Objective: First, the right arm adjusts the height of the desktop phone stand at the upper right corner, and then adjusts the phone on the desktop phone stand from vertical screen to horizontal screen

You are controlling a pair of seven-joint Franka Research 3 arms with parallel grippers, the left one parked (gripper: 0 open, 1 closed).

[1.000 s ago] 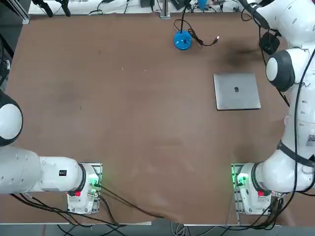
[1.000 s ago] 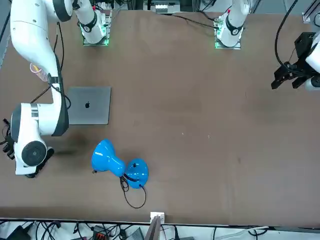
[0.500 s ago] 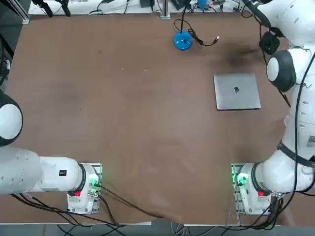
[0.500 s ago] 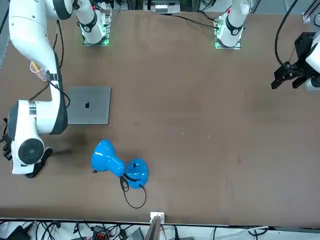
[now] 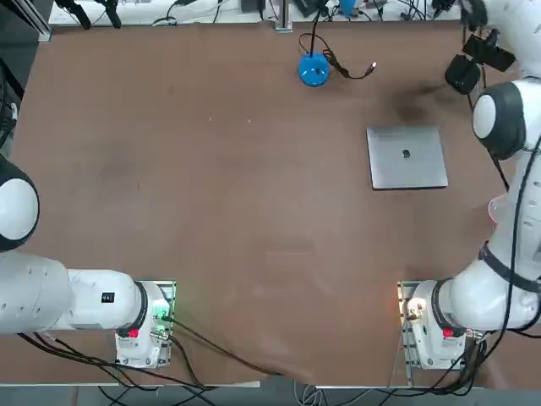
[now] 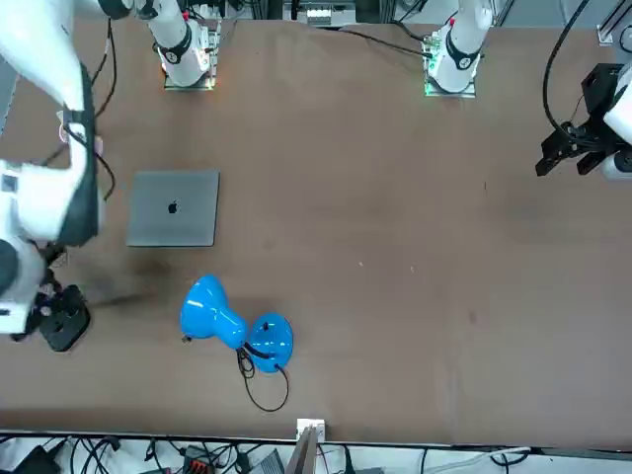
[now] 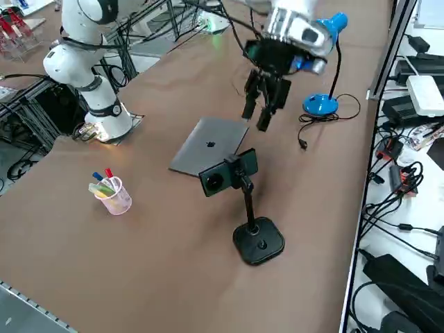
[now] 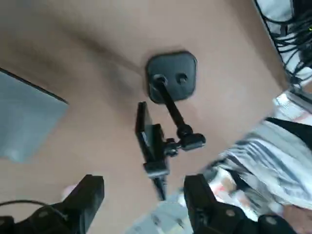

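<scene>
Brown table [image 7: 139, 263] held the desktop phone stand [image 7: 258, 239] with the phone [image 7: 227, 172] clamped horizontally, right gripper [image 7: 261, 111] hovering above it, fingers spread, empty

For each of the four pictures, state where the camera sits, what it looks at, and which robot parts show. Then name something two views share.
Top: overhead; both arm bases at the bottom, laptop.
Front: across the table, facing the robot; blue lamp nearest.
Right side: raised, diagonal; right gripper open above the phone on its stand.
Wrist: between its own fingers, down at the stand.
Shared: side and wrist both show phone and stand.
</scene>
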